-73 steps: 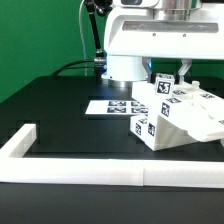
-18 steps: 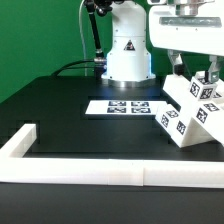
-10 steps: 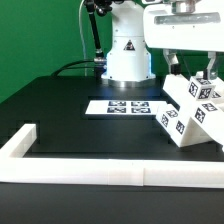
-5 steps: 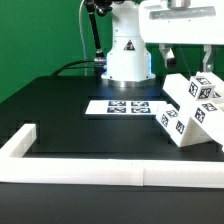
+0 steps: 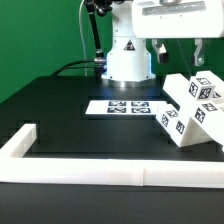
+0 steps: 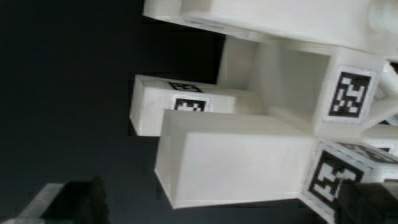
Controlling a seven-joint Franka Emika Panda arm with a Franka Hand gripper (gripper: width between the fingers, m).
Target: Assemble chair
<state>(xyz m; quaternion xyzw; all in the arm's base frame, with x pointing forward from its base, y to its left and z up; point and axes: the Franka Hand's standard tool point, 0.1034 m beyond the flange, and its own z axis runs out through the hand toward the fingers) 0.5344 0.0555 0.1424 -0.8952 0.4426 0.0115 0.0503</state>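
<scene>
The chair is a chunky white assembly of blocks and panels with black-and-white tags. It lies tilted on the black table at the exterior view's right. My gripper hangs open above it, clear of its top, with nothing between the fingers. In the wrist view the chair fills most of the picture, with tagged cube ends and a plain white block face. Two dark fingers show beside that block, apart from it.
The marker board lies flat on the table, to the exterior view's left of the chair. A long low white border rail runs along the front edge and turns back at the left corner. The robot base stands behind.
Over the last second my gripper has opened fully and moved sideways and a little up, off the chair's upper end. The chair has stayed where it lay.
</scene>
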